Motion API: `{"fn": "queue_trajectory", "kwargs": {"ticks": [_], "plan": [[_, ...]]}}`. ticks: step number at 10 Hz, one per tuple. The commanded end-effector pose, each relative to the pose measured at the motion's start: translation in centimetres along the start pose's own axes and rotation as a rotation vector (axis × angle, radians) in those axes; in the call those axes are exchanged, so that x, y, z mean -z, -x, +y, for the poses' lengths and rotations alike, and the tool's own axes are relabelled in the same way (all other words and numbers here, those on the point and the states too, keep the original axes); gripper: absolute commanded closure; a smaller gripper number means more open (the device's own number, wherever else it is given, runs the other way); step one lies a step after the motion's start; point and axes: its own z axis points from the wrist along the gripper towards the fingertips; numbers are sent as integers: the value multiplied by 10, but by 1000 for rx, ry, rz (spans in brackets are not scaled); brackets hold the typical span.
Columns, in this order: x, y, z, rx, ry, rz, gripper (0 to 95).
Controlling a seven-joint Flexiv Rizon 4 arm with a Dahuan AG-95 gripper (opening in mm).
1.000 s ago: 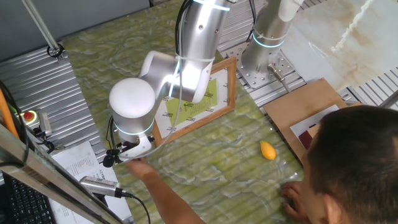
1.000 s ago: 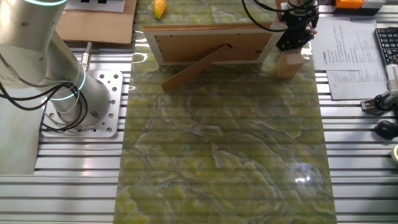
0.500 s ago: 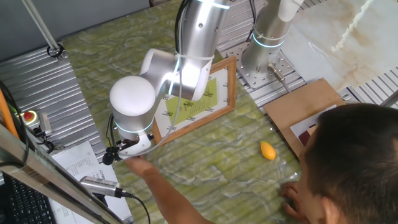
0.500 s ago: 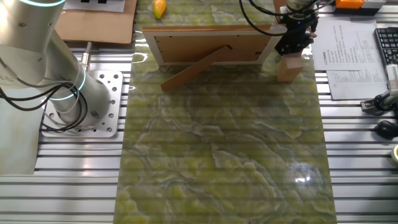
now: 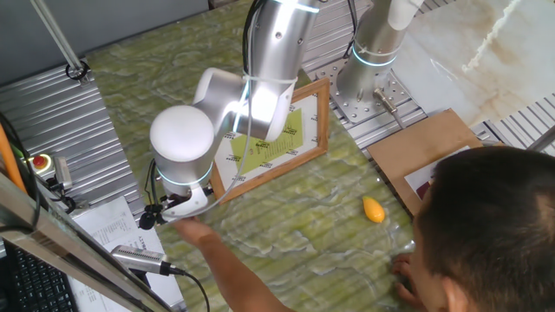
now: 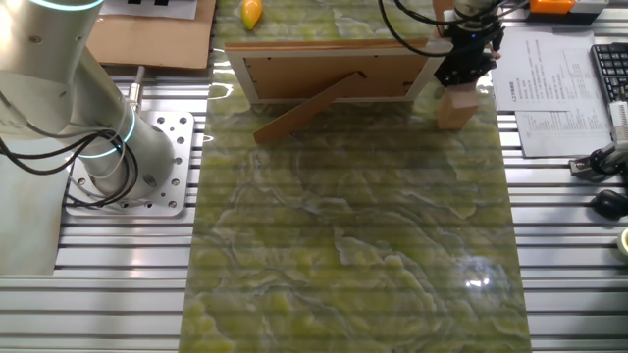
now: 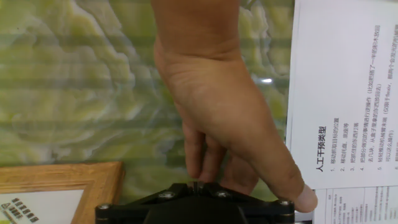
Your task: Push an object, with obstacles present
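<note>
The table (image 6: 343, 245), covered in green marbled sheeting, is carrying the pincer (image 6: 459, 71) at its far corner, where it is hovering right over the top of the small wooden block (image 6: 453, 106); it is clenched, and a person's hand (image 7: 230, 118) is reaching in under it. Compared with a second earlier, almost nothing is changing: the block is sitting where it was, just beside the corner of the propped picture frame (image 6: 334, 71). The orange-yellow teardrop piece (image 5: 373, 209) is lying well apart, unmoved.
</note>
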Motion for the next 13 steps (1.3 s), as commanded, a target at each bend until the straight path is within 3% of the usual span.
{"fn": "queue_trajectory", "kwargs": {"ticks": [1,7,9,13], "plan": [[1,2,-5,0,5,2,950],[2,-1,-14,-30,23,3,950],[3,-8,-18,-27,31,3,950],[-4,-11,-23,-32,42,-3,950]]}}
